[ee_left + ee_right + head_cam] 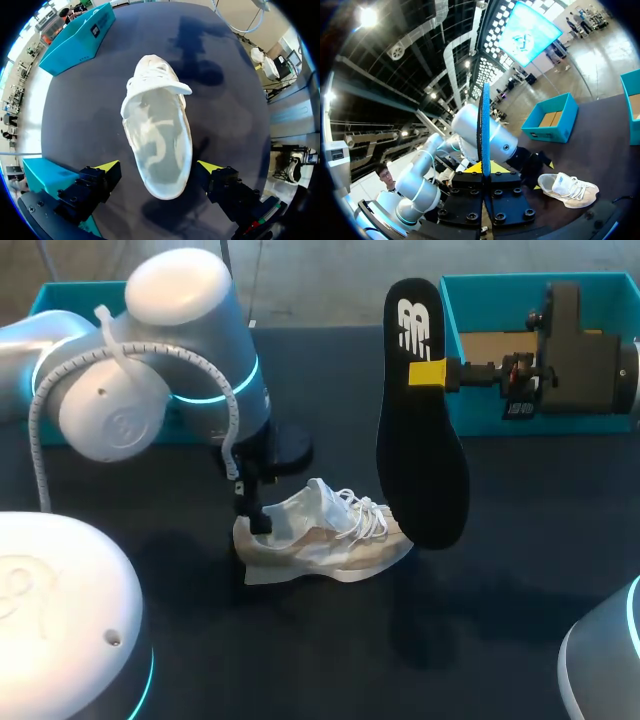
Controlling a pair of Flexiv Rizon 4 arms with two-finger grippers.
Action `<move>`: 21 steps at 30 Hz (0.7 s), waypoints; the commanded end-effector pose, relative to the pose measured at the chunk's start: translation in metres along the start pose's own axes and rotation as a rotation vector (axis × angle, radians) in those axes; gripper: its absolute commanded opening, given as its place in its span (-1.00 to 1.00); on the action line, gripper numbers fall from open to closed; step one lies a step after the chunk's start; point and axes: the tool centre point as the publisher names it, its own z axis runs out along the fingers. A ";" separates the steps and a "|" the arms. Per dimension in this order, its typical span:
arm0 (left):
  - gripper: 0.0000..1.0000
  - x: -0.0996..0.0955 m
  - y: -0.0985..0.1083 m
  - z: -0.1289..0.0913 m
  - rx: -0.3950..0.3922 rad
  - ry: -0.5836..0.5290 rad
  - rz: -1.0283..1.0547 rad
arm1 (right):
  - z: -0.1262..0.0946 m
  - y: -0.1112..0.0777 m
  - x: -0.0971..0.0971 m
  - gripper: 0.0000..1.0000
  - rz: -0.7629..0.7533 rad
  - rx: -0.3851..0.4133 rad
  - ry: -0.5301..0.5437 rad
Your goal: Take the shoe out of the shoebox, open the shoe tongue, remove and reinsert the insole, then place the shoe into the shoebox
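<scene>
On dark table [500, 630], white mesh shoe [322, 536], flat black insole [420, 445] above

1. The left gripper [158, 166] straddles the heel of the shoe [159, 125], fingers spread, closing off that end.
2. The insole [420, 430], clamped in the right gripper [430, 373], bars the toe side.
3. Bare table [330, 650] lies open in front of the shoe.

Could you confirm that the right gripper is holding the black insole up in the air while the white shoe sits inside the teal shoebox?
Not quite. The right gripper does hold the black insole up in the air, but the white shoe lies on the dark table, outside the teal shoebox. The head view shows this.
</scene>
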 end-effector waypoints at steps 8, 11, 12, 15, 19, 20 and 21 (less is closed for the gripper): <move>1.00 -0.021 -0.012 0.027 0.020 0.009 -0.017 | 0.003 0.000 -0.001 -1.00 0.000 -0.001 0.000; 0.95 -0.028 -0.016 0.031 0.023 0.018 -0.014 | 0.003 0.000 -0.001 -1.00 0.000 -0.001 0.000; 0.91 -0.029 -0.017 0.033 0.024 0.020 -0.014 | 0.003 0.000 -0.001 -1.00 0.000 -0.001 0.000; 0.74 -0.036 -0.022 0.037 0.027 0.028 -0.009 | 0.003 0.000 -0.001 -1.00 0.000 -0.001 0.000; 0.66 -0.042 -0.029 0.042 0.033 0.041 0.000 | 0.003 0.000 -0.001 -1.00 0.000 -0.001 0.000; 0.59 -0.043 -0.030 0.043 0.036 0.047 0.003 | 0.003 0.000 -0.001 -1.00 0.000 -0.001 0.000; 0.55 -0.044 -0.032 0.045 0.036 0.050 0.004 | 0.003 0.000 -0.001 -1.00 0.000 -0.001 0.000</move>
